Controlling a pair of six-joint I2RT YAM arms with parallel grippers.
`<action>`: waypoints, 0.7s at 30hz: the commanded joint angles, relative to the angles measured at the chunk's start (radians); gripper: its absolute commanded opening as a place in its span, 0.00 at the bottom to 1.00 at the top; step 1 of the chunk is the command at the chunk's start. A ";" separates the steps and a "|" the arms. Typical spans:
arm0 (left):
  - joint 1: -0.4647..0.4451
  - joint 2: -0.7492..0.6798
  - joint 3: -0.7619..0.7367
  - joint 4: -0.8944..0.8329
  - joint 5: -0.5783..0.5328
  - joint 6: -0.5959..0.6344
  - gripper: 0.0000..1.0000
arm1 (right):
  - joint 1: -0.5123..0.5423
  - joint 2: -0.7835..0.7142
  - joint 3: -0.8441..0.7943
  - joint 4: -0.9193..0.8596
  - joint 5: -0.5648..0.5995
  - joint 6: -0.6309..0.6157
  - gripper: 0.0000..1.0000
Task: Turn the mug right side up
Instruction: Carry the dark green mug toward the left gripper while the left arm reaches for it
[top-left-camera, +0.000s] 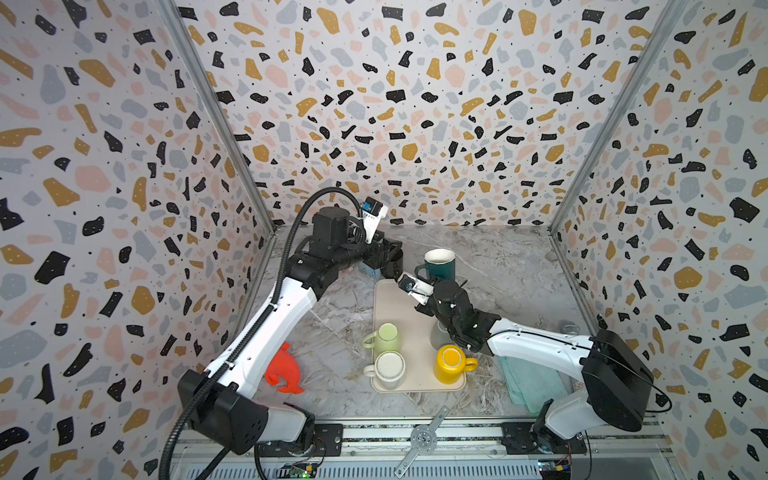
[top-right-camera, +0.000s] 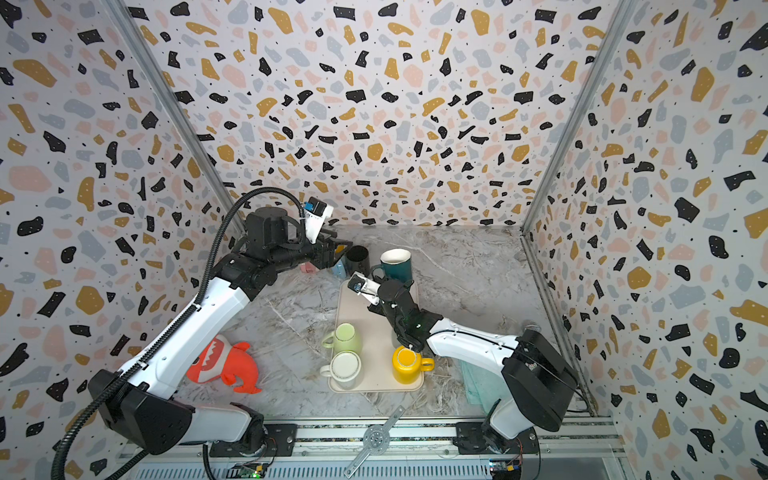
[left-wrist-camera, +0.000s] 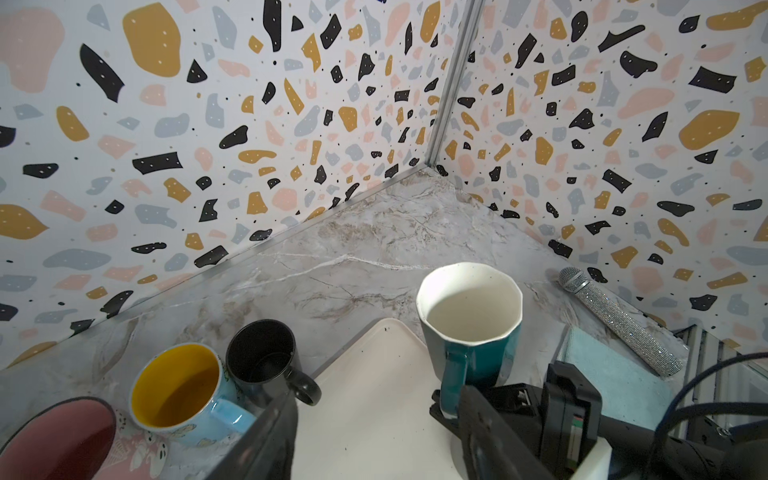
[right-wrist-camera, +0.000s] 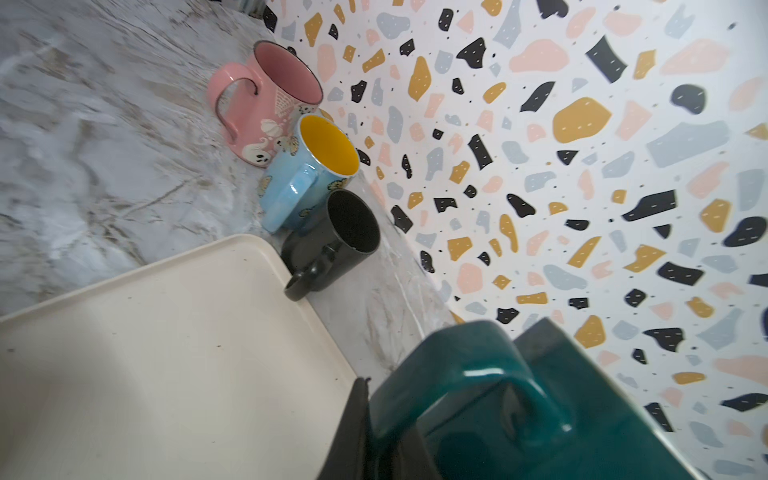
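- Marbled surface (top-left-camera: 507, 266): large parts of it are hidden under the two arms in both top views.
- Cream tray (top-left-camera: 399, 307), mid-surface: its far right part is covered by the right arm.
- Teal cloth (top-left-camera: 532, 386): lies partly under the right arm, outline incomplete.
- Orange shark toy (top-right-camera: 224, 365): partly behind the left arm.
- Teal mug (top-left-camera: 436, 262): upright, mouth up, at the tray's far end. Its base is hidden in every view, so I cannot tell whether it rests down or hangs just clear.
- Right gripper (left-wrist-camera: 451, 405): fingers (right-wrist-camera: 353, 424) closed on the teal mug's handle (right-wrist-camera: 478, 374), reaching in from the tray side.
- Left gripper (top-right-camera: 336, 252): fingers (left-wrist-camera: 270, 440) apart with nothing between them. It is in the air, well above the height of the black mug (left-wrist-camera: 262, 353), near the teal mug but apart from it.
- Grey mug (top-left-camera: 439, 336) on the tray: mostly under the right arm, orientation unreadable.
- Microphone (left-wrist-camera: 615, 320): lies by the side wall, clear only in the left wrist view.
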 joint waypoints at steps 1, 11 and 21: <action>-0.014 0.012 0.058 -0.051 0.040 0.073 0.62 | 0.014 -0.006 -0.001 0.245 0.126 -0.192 0.00; -0.113 0.095 0.169 -0.243 -0.008 0.223 0.62 | 0.030 0.041 -0.055 0.482 0.148 -0.383 0.00; -0.169 0.162 0.207 -0.320 -0.106 0.266 0.62 | 0.043 0.058 -0.071 0.596 0.141 -0.445 0.00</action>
